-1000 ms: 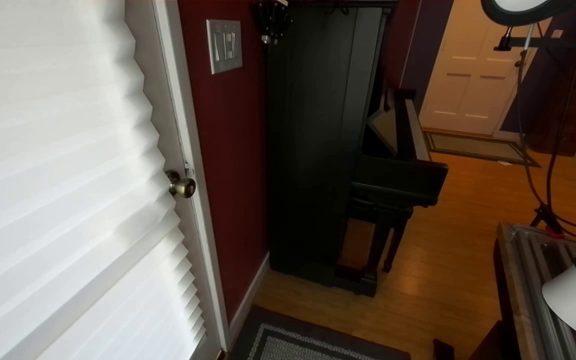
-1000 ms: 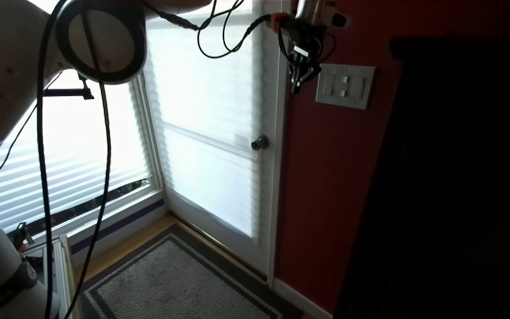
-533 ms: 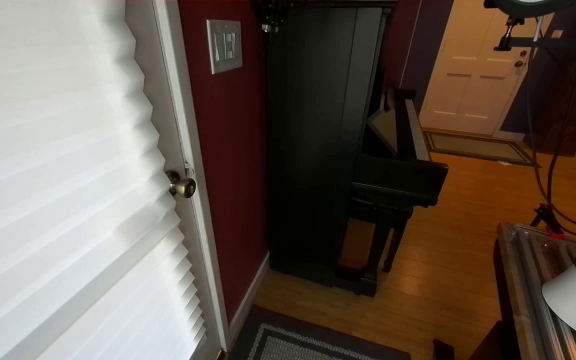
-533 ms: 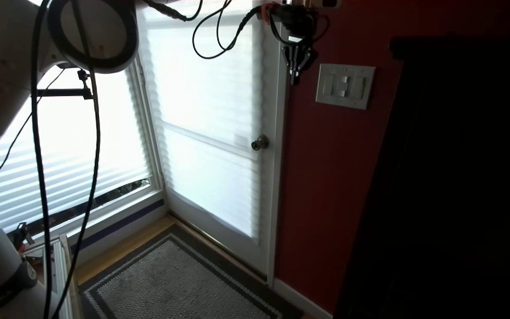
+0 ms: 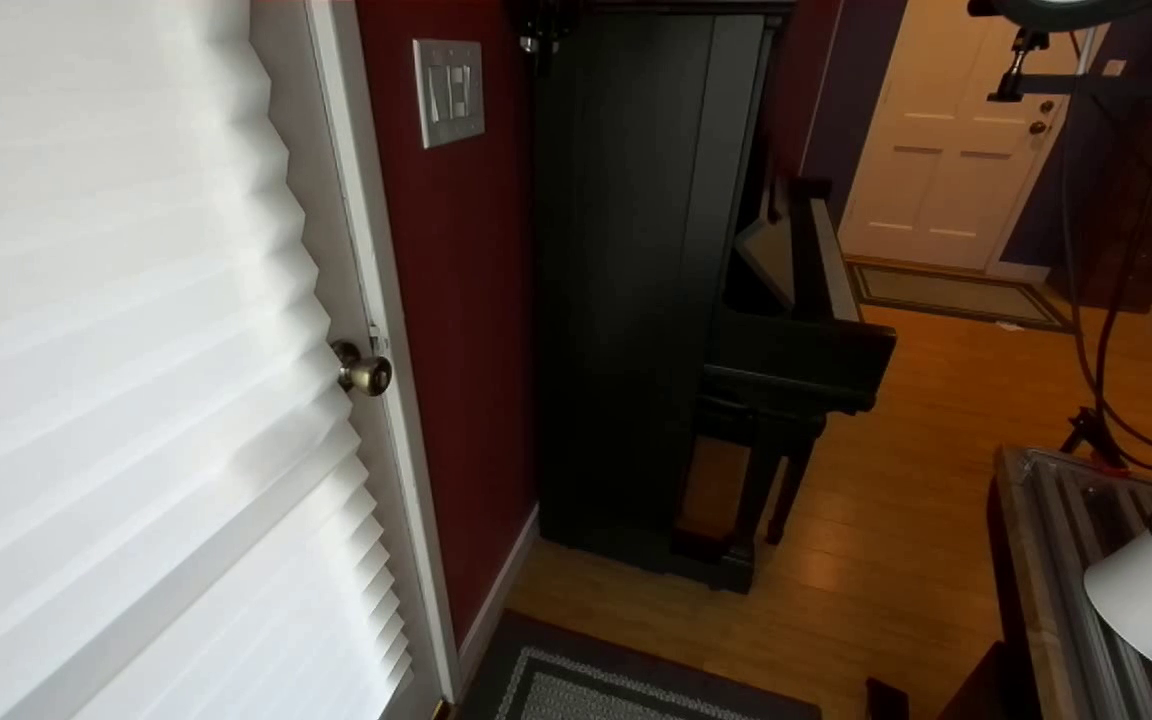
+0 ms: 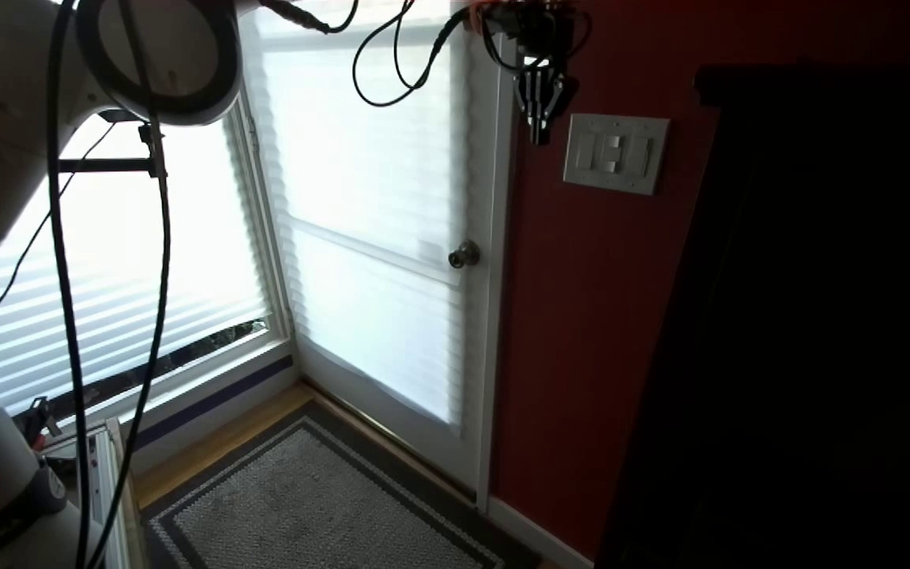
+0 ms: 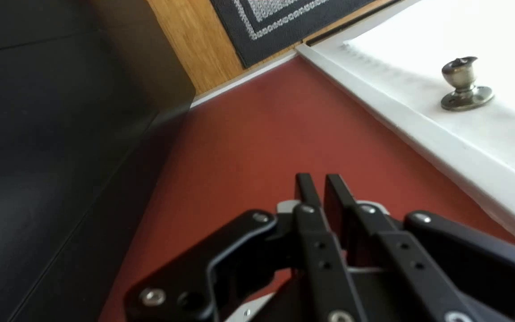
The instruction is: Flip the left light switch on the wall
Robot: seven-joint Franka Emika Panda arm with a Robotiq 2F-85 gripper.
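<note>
The red wall (image 6: 565,332) carries the left switch (image 6: 586,150) near the tool (image 6: 540,136).

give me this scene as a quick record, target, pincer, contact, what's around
target: left light switch, up or down too small to tell
mount: pale switch plate on the dark red wall
pincer: slightly open, holding nothing
contact: pincer apart from the switch plate in an exterior view
nearby: brass door knob, white blind, tall black cabinet, bordered rug
</note>
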